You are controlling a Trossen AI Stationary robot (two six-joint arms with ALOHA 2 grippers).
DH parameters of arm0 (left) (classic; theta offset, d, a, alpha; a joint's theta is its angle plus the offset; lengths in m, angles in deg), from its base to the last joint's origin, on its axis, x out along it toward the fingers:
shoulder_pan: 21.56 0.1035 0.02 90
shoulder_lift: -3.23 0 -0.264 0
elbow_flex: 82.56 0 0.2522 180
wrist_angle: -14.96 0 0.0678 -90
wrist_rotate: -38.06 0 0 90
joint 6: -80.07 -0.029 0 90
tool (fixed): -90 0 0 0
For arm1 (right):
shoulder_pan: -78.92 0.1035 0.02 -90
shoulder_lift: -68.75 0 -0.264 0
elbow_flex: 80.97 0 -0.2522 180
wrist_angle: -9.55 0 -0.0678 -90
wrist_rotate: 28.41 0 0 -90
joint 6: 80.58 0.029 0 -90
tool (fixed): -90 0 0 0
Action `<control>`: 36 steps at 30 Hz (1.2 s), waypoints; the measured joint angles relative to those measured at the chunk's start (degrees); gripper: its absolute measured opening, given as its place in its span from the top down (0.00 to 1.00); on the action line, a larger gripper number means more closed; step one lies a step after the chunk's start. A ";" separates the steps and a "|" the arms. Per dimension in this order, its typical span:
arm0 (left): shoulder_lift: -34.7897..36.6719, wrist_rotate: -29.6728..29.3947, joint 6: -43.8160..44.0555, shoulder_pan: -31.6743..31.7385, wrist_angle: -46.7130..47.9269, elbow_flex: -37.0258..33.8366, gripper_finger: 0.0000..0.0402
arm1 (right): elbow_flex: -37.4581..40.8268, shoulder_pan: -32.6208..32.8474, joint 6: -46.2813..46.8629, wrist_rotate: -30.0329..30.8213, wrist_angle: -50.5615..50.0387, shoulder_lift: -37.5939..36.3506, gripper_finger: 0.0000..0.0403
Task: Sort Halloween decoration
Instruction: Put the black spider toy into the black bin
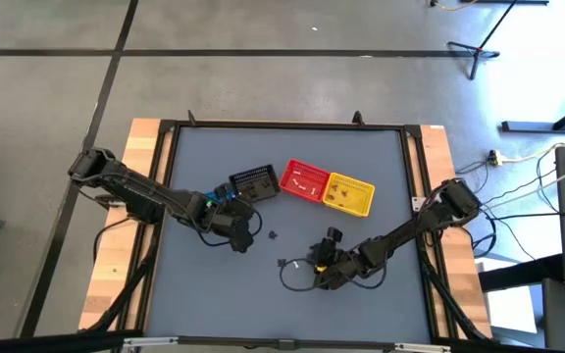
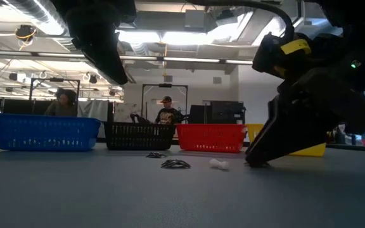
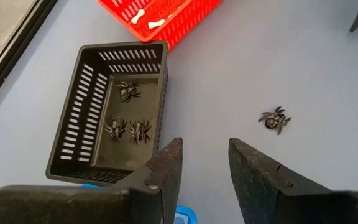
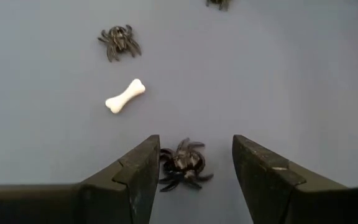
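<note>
My right gripper [image 4: 192, 180] straddles a small black plastic spider [image 4: 184, 165] on the grey-blue tabletop [image 1: 204, 284], fingers apart and not gripping.

Lower centre of the high view; a white plastic bone [image 4: 125, 96] lies near. My left gripper [image 3: 204, 174] hangs open, empty, beside the black slatted basket [image 3: 79, 118] holding three spiders [image 3: 128, 127]. Behind, two people [image 2: 166, 109] sit under ceiling lights.

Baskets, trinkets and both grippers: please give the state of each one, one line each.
Black basket: upright, holds three spiders.
Red basket: holds white bones.
Spider: on table, between right gripper's open fingers.
Bone: loose on table.
Left gripper: open, empty.
Right gripper: open, around spider.
</note>
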 joint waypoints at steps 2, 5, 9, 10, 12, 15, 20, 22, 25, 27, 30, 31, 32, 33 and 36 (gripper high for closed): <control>0.00 0.00 0.00 0.00 -0.10 0.00 0.69 | 0.07 0.00 -0.82 -0.02 -0.28 -0.71 0.50; 0.00 0.00 0.00 0.00 -0.13 0.00 0.69 | 0.04 0.00 -2.57 -0.21 0.07 -1.80 0.50; 0.00 0.00 0.02 0.00 -0.19 0.00 0.69 | 0.03 0.01 -2.73 -1.58 0.42 -2.90 0.50; 0.00 0.00 0.02 0.00 -0.22 0.00 0.69 | 0.02 0.00 -2.79 -2.31 0.40 -2.96 0.50; 0.00 0.00 0.00 0.00 -0.29 0.00 0.69 | 0.00 0.00 -2.96 -4.18 -0.04 -2.96 0.50; 0.00 0.00 0.00 0.00 -0.35 0.02 0.69 | -0.02 0.02 -3.02 -6.63 -1.22 -2.39 0.50; 0.00 0.00 0.00 0.00 -0.51 0.00 0.69 | -0.04 0.02 -3.02 -6.74 -1.13 -0.99 0.50; 0.00 0.00 0.00 0.00 -0.55 0.00 0.69 | -0.11 0.07 -3.02 -6.36 -1.15 -0.61 0.50; 0.00 0.00 0.00 0.00 -0.58 0.00 0.69 | -0.22 0.06 -2.62 -6.28 -1.49 -0.17 0.50; 0.00 0.00 0.00 0.00 -0.57 0.00 0.69 | -0.24 0.07 -2.12 -6.42 -1.82 -0.15 0.51; 0.00 0.00 0.00 0.00 -0.57 0.00 0.69 | -0.28 0.07 -2.03 -6.63 -1.97 -0.12 0.56; 0.00 0.00 0.00 0.00 -0.59 0.00 0.69 | -0.28 0.07 -2.01 -6.77 -1.97 -0.10 0.58; 0.00 0.00 0.00 0.00 -0.57 0.00 0.69 | -0.28 0.07 -2.01 -6.88 -1.99 -0.10 0.61; 0.00 0.00 0.00 0.00 -0.58 0.00 0.69 | -0.28 0.07 -2.03 -6.91 -2.03 -0.10 0.63; 0.00 0.00 0.00 0.00 -0.59 0.00 0.69 | -0.28 0.04 -2.14 -6.86 -2.23 -0.06 0.70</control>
